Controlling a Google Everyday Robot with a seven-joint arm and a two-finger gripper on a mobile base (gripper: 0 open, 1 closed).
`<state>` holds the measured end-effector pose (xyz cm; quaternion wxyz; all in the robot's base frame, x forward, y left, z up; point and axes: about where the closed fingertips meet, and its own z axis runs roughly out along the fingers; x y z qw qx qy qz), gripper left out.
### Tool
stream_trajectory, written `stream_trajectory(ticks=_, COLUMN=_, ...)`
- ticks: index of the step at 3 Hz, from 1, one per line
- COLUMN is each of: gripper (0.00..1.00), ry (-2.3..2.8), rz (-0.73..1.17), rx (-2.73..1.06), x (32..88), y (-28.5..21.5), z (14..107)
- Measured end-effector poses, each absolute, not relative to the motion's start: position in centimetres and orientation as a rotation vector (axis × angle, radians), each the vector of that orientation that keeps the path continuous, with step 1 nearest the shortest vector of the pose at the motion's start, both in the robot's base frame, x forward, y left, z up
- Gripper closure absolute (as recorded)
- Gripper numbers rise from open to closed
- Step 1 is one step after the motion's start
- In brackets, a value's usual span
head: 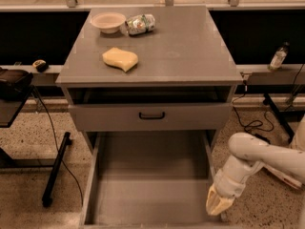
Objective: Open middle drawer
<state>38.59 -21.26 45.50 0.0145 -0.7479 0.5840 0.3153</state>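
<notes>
The middle drawer [151, 187] is the deep plain grey tray pulled far out of the grey cabinet [190, 46] toward the camera. Its front panel and handle lie at or below the bottom edge of the view. Above it sits another drawer front [109, 117] with a small black handle [152, 115] and a dark gap over it. My gripper [218, 205], cream-coloured at the end of the white arm [259, 156], is low at the right front corner of the open tray, beside its right wall.
On the cabinet top lie a yellow sponge [120, 59], a pale bowl [108, 22] and a crumpled packet [141, 24]. A black stand [55, 168] and cable are at the left. A bottle [278, 57] and cables [252, 125] are at the right.
</notes>
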Motion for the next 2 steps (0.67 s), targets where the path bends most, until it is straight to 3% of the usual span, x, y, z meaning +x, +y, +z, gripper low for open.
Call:
stream_trajectory(ticks=1, gripper=0.27, ry=1.847, rz=0.861, rx=-2.174, x=40.48, y=-21.82, z=49.48)
stream_trajectory(ticks=2, gripper=0.04, ry=1.852, rz=0.858, rx=-2.161, x=40.44, y=-21.96, z=49.78)
